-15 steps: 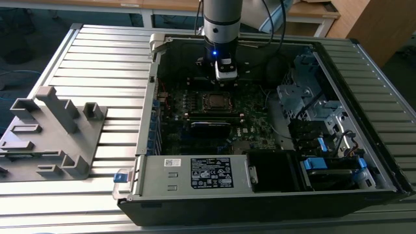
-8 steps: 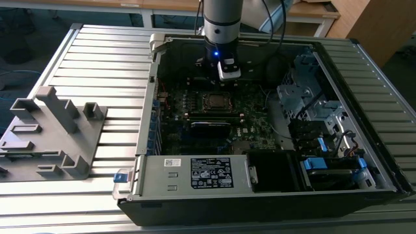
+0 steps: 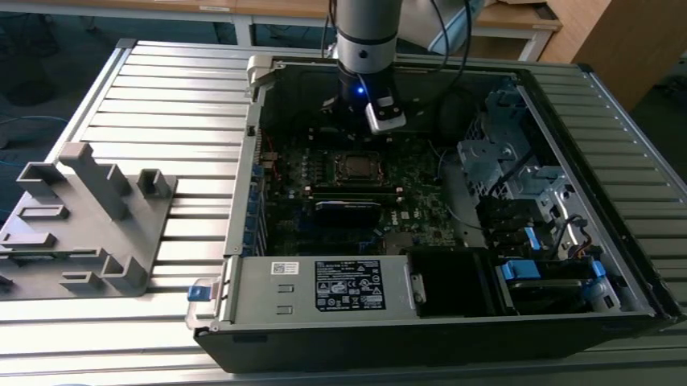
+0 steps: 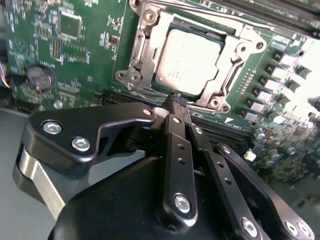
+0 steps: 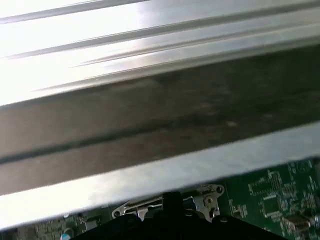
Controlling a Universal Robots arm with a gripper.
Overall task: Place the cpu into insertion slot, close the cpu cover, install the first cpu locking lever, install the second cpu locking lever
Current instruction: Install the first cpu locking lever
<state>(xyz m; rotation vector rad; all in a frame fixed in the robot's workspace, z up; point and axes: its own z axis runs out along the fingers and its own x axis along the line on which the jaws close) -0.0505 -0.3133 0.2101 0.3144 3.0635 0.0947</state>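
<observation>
In the second wrist view the cpu [image 4: 187, 62], a dull silver square, lies in the socket. The cpu cover [image 4: 144, 47], a silver frame with a square window, is down flat around it. My gripper [image 4: 176, 101] is shut with nothing between its black fingers [image 4: 172, 145]. Its tips hover just off the socket's near edge, beside a thin wire lever [image 4: 150, 93]. In the exterior view the insertion slot [image 3: 358, 165] sits mid-board inside the open computer case, with the arm [image 3: 363, 48] reaching down just behind it. The first wrist view shows the gripper tip [image 5: 171, 197] before the socket's metal bracket [image 5: 202, 202].
The case walls [image 3: 253, 161] enclose the green motherboard [image 4: 75, 45]. Drive bays and blue-tabbed cables [image 3: 526, 201] crowd the exterior view's right. A power supply with a white label [image 3: 343, 285] sits at the front. A grey fixture [image 3: 86, 217] stands on the slatted table at the exterior view's left.
</observation>
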